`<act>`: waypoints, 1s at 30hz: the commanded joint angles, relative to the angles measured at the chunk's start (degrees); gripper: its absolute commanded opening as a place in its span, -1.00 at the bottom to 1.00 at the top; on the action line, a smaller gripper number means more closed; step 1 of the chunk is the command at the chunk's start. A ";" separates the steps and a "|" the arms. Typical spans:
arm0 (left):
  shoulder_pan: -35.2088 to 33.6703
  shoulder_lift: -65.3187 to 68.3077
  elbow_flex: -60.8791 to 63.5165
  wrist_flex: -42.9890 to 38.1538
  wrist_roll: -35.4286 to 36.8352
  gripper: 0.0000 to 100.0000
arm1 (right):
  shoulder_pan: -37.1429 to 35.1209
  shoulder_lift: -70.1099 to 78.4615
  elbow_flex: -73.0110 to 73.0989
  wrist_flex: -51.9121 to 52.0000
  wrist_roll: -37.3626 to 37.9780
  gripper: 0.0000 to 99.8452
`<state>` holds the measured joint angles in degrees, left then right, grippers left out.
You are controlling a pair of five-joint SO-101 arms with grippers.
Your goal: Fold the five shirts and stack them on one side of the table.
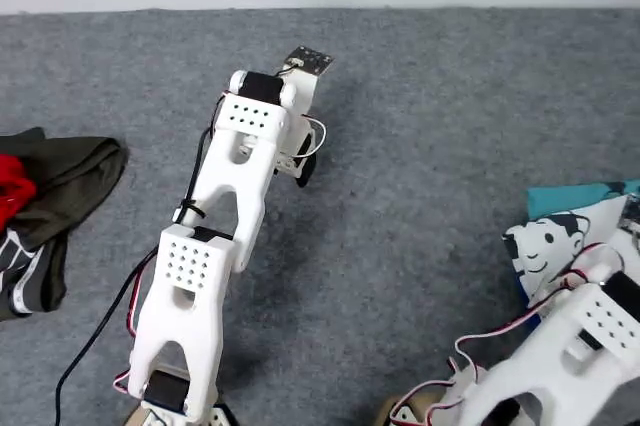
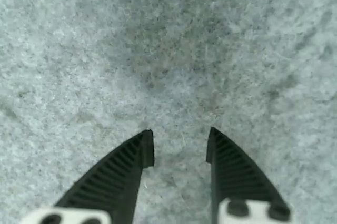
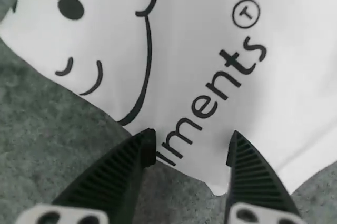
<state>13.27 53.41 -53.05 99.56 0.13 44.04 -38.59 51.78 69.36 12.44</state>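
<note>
"On the right side of the desk (image 1: 430, 116), what lay there?"

"A white shirt (image 3: 221, 40) printed with a cartoon face and black lettering, folded into a compact piece. A teal shirt (image 1: 572, 196) showed from under its far edge. Both sat at the desk's right edge."

"And the right gripper?"

"The right gripper (image 3: 192, 148) hung directly above the white shirt, near its hem. Its fingers (image 3: 116, 176) stood moderately wide apart, with the hem and a strip of grey desk lying between them. I could not tell whether the tips touched the cloth."

"Where was the left arm?"

"The left arm (image 1: 240, 161) stretched out toward the middle of the desk, well apart from every shirt. The left gripper (image 2: 179, 145) pointed down at bare grey surface. Its fingers were parted less widely than the other pair and gripped nothing."

"What about the far left?"

"A loose heap lay at the left edge. A dark olive shirt (image 1: 75, 166) was crumpled there, with a red shirt (image 1: 10, 191) beside it at the very border. A black garment with white stripes (image 1: 25, 271) lay just below them, and all three were touching. None of those looked folded."
</note>
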 commanded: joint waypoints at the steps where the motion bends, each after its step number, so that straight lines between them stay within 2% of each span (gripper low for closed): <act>1: -0.26 -0.88 -0.31 1.05 0.18 -0.67 | -0.40 -1.80 -3.52 0.48 0.62 -0.55; 9: -1.58 -3.87 -1.45 1.05 0.18 -0.67 | -0.31 -11.12 -12.84 7.78 0.62 -0.55; 16: -7.74 -17.49 -1.19 1.05 0.18 -0.67 | -0.31 -11.82 -13.19 10.59 0.62 -0.55; 22: -19.78 -31.65 8.75 1.05 0.26 -0.67 | -0.31 -12.00 -13.27 13.76 1.32 -0.55; 30: -43.52 -51.69 33.36 0.88 0.26 -0.67 | -0.31 -12.00 -13.27 20.35 15.38 -0.55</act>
<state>-21.01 9.89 -26.77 99.56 0.13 44.04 -49.41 40.97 87.38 23.69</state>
